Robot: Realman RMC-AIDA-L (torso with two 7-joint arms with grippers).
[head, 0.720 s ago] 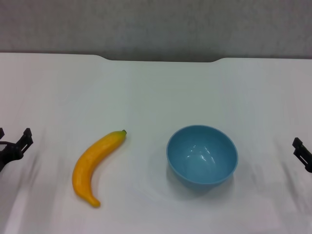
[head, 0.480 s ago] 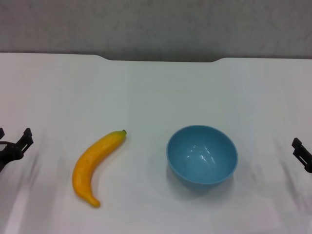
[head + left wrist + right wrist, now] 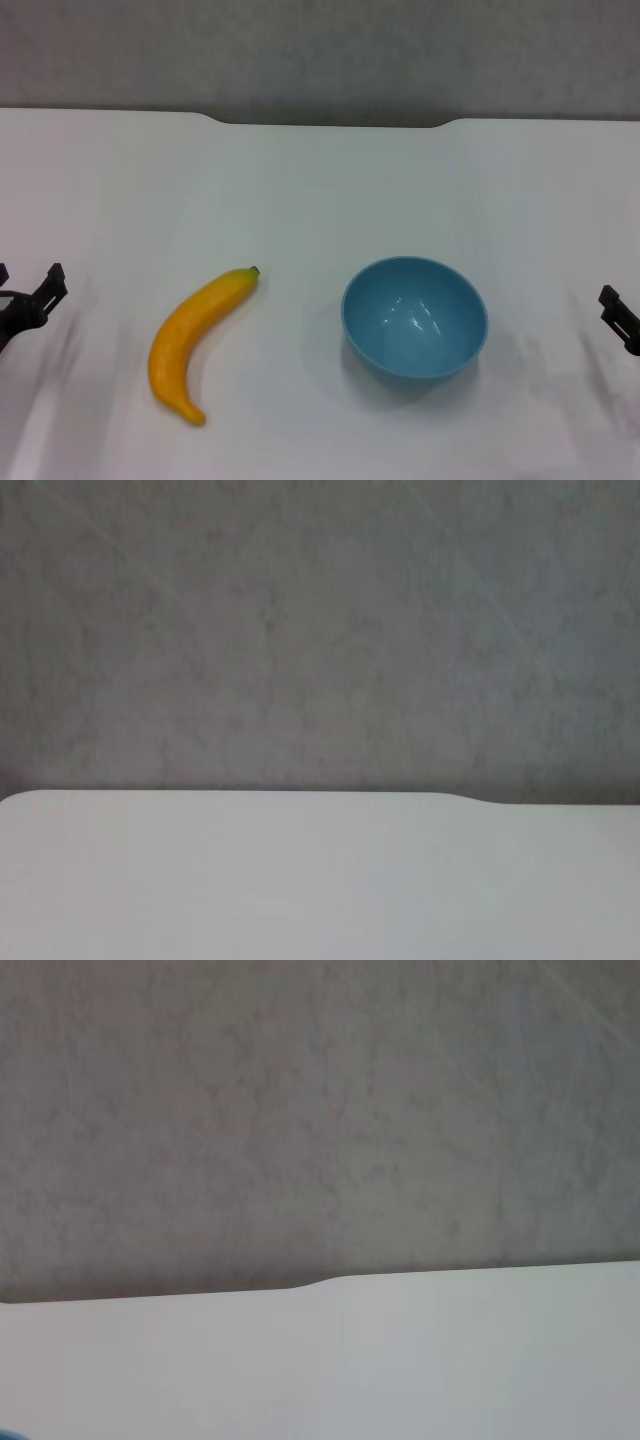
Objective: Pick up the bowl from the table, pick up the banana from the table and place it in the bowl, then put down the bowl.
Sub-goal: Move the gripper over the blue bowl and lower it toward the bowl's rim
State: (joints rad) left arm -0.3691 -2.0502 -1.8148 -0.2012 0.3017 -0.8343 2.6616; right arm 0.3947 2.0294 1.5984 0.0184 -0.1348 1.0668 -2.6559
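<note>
A light-blue bowl (image 3: 415, 317) stands upright and empty on the white table (image 3: 320, 190), right of centre. The yellow-orange banana (image 3: 193, 335) lies to its left, dark stem tip pointing toward the bowl. My left gripper (image 3: 25, 303) is at the left edge of the head view, well left of the banana. My right gripper (image 3: 622, 317) shows only as a dark tip at the right edge, right of the bowl. Neither touches anything. Both wrist views show tabletop and wall, the right one also a sliver of the bowl.
The table's far edge has a shallow notch (image 3: 330, 123) in front of a grey wall (image 3: 320, 50). The same edge and wall appear in the left wrist view (image 3: 240, 792) and the right wrist view (image 3: 320, 1282).
</note>
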